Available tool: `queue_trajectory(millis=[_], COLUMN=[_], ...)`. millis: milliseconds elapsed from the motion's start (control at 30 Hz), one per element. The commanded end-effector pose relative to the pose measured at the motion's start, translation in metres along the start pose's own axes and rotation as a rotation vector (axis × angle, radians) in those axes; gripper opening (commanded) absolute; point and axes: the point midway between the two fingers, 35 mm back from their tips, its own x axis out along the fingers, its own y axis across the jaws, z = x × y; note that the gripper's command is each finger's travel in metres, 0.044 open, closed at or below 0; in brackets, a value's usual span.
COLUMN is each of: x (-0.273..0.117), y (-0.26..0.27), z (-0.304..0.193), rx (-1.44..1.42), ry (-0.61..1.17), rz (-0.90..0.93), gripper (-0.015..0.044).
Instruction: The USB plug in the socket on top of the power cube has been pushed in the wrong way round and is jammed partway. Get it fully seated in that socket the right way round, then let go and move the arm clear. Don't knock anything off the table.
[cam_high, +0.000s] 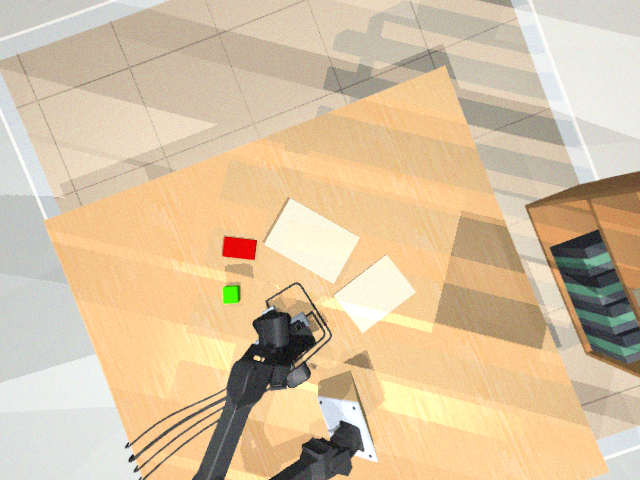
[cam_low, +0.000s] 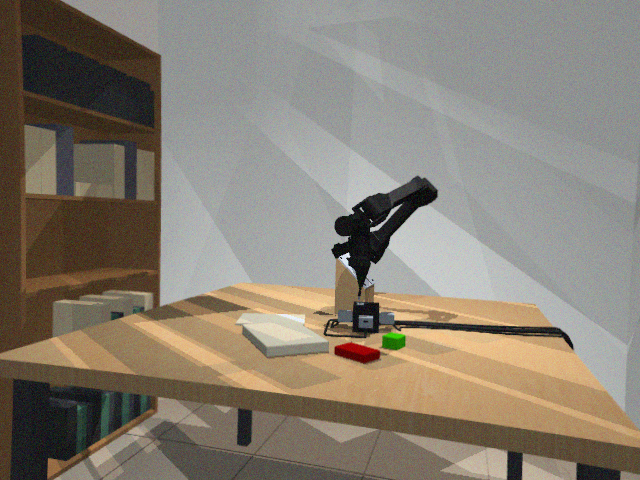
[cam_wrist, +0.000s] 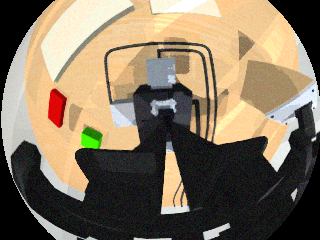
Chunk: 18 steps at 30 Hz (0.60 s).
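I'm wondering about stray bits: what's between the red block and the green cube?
Only bare, partly shadowed tabletop separates the red block and green cube, top view.

Arm's (cam_high: 240, 379) (cam_low: 400, 193) matte black all over, pretty chunky, angular links plus a fat round housing (cam_high: 272, 329) (cam_low: 345, 225). Black fingers (cam_low: 361, 273) taper to skinny tips. White base plate (cam_high: 338, 408) (cam_low: 343, 259) (cam_wrist: 286, 117), dark screw dots, sits well in from the table's (cam_high: 361, 155) (cam_low: 439, 382) (cam_wrist: 80, 65) corners.
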Motion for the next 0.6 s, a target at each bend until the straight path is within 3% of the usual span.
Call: queue_trajectory(millis=[0,567], x=[0.0009,0.0029], y=[0.0004,0.0004], z=[-0.0006,-0.0015], rx=[-0.006,-0.016], ry=[0.008,0.018], rz=[0.003,0.002], gripper=[0.0000,0.0000])
